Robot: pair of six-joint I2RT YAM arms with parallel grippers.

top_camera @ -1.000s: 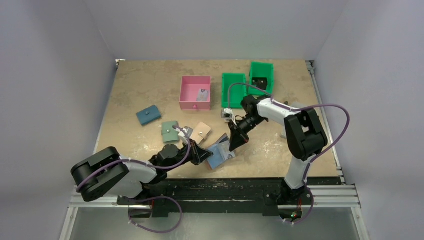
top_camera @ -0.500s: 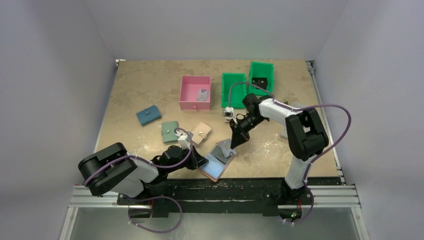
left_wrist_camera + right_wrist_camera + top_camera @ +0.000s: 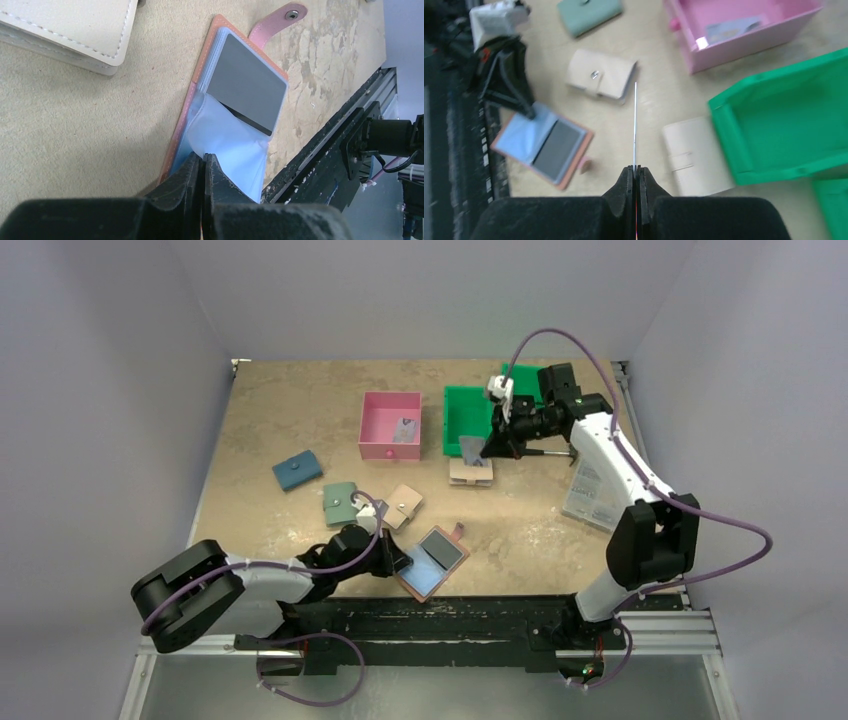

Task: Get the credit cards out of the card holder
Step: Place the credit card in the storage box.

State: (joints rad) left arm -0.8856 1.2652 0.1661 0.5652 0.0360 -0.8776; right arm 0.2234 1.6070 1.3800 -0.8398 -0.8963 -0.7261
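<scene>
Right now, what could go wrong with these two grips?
The right gripper pinches the grey card by one edge only; it may twist or slip out. The left gripper pinches only the thin blue sleeve of the card holder near the table edge; a pull might drag the holder off.

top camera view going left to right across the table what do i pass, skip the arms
blue wallet → sage green wallet → pink box → green bin → clear plastic case. Left out for sideways overlap: card holder, near beige wallet, far beige wallet.
</scene>
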